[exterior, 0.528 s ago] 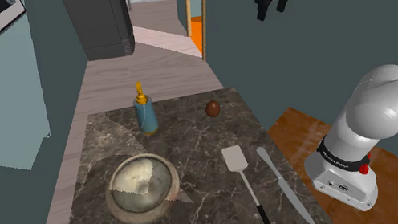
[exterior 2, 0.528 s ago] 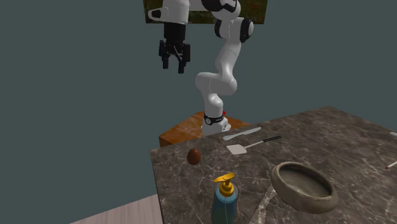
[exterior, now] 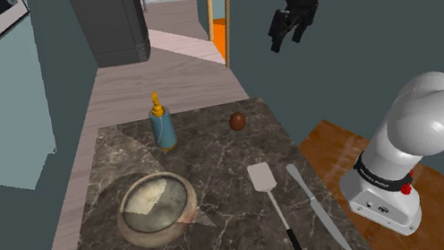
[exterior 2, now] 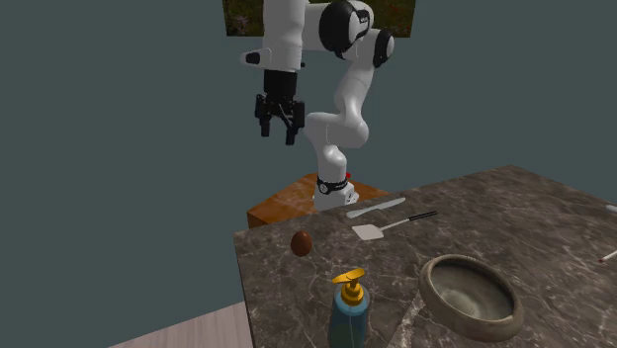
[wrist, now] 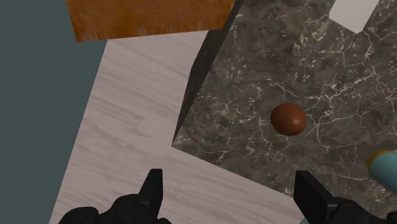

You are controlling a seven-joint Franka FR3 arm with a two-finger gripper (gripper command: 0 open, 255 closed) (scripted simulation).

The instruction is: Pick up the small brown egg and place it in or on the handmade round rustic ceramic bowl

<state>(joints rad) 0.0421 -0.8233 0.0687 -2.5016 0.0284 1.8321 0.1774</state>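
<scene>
The bowl (exterior: 160,237) is round and thick-walled, its rim a bit uneven. Its hollow shows only its own mottled pale-grey inside (a rough brownish outer wall, glossier within). It sits on a dark marble tabletop (exterior: 217,161) veined in white.

The egg (exterior: 237,122) is small, smooth and reddish-brown. It lies on the marble well apart from the bowl, out toward the corner of the tabletop, near the edge. Bare stone runs between bowl and egg.

Also away from the bowl, along that same edge, stands a blue soap bottle (exterior: 162,124) with a yellow pump, upright. On the bowl's other flank, toward the arm's stand, a white spatula (exterior: 263,178) and a grey knife (exterior: 313,201) lie side by side, apart from each other and from the bowl.

The jaws hang high in open air, far above the bowl and out past the egg's corner. They are spread, with nothing between them. In the wrist view the egg sits ahead of the gap, with pale plank floor (wrist: 121,127) below the tabletop's edge.
</scene>
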